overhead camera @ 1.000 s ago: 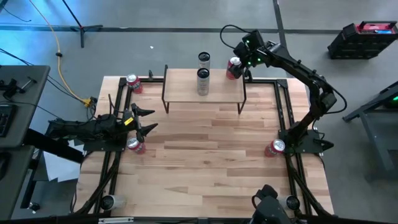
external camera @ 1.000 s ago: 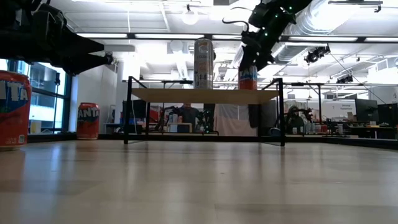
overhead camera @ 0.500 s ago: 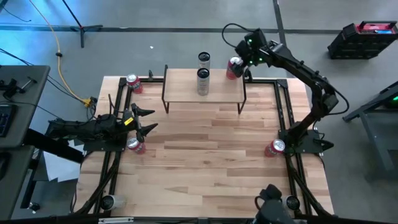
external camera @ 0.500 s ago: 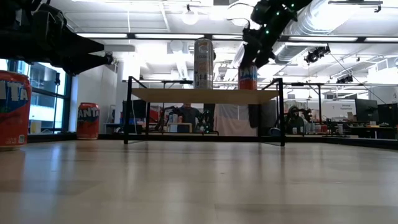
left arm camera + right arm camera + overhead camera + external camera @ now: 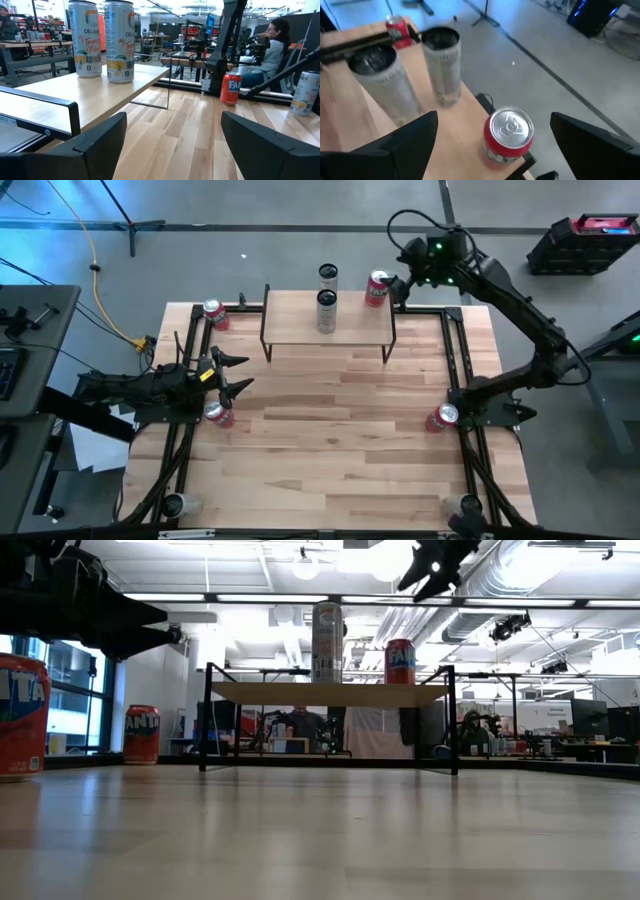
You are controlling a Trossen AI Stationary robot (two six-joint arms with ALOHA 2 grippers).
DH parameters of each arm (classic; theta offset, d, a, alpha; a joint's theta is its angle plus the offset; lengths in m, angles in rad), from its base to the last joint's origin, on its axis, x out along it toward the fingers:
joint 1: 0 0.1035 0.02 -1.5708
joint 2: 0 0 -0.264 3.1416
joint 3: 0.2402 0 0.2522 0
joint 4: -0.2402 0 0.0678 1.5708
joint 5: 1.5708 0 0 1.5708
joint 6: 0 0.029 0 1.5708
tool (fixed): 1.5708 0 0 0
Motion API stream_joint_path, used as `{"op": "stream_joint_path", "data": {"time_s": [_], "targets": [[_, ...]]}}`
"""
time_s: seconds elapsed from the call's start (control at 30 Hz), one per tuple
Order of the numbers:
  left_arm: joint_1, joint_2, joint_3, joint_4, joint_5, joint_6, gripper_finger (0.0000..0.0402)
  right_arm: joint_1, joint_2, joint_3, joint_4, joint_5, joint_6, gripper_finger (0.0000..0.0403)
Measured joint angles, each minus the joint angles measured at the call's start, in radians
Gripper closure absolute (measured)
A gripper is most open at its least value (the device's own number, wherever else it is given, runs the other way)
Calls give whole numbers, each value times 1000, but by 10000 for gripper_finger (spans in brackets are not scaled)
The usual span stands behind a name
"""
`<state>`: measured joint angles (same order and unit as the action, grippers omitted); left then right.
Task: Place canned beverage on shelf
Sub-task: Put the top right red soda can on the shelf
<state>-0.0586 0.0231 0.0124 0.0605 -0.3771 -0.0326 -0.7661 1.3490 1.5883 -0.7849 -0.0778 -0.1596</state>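
red can (image 5: 376, 287) on shelf (image 5: 290, 330); right claw (image 5: 400, 283) open, empty.

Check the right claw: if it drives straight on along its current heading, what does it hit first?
Most likely the red can at the shelf's far right corner: it sits between the open right claw's fingers in the wrist view. Depth is unclear.

Two dark, near-black jointed arms, slim tubular links. Right arm (image 5: 520, 300): green indicator lights near the wrist, black cable looping above. Left arm (image 5: 140, 390): yellow mark near the wrist, pointed black fingers (image 5: 232, 360).
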Motion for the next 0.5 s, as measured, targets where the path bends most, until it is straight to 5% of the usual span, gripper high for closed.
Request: {"op": "stream_joint_path", "data": {"time_s": [0.23, 0.5], "targets": [[0, 0, 0, 0, 0, 0, 88, -30, 36, 0, 48, 180, 9, 33], [0, 0, 0, 0, 0, 0, 88, -183, 137, 0, 55, 137, 20, 51]]}}
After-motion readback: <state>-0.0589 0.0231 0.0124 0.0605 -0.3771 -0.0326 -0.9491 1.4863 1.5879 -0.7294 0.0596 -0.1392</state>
